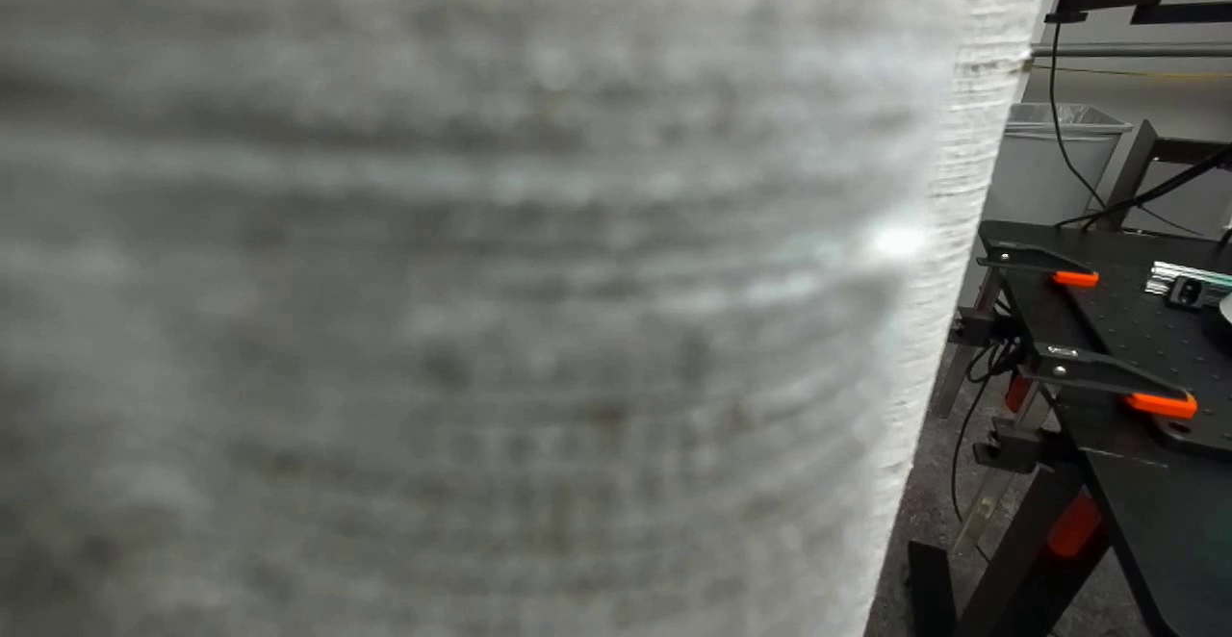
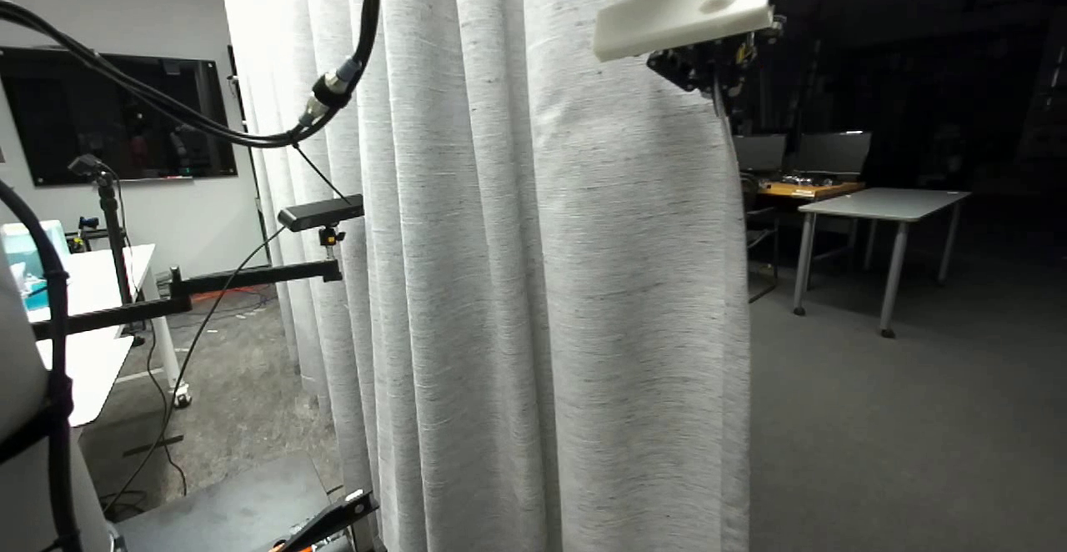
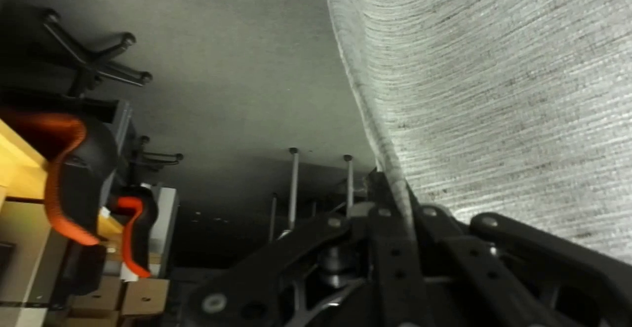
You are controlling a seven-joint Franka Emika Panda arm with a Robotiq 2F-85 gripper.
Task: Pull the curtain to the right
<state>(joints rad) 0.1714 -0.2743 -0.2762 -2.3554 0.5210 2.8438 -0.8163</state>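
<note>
Wrist view: my gripper (image 3: 397, 191), btm ctr-R, pinched on curtain (image 3: 503, 95) edge; curtain fills upper R. In an exterior view it hangs mid-frame, w/ grey table (image 2: 888, 203) at R.

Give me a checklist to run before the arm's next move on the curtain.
1. Outside sight unblocked: not ok; the curtain fills most of an exterior view.
2. Gripper on the curtain's edge: ok; jaws shut on it in the wrist view.
3. Slack to pull: probably ok; the curtain hangs in folds.
4. Camera off the curtain: cannot tell; they overlap in an exterior view.
5. Near hem unsnagged: cannot tell; cut off by the frames.
</note>
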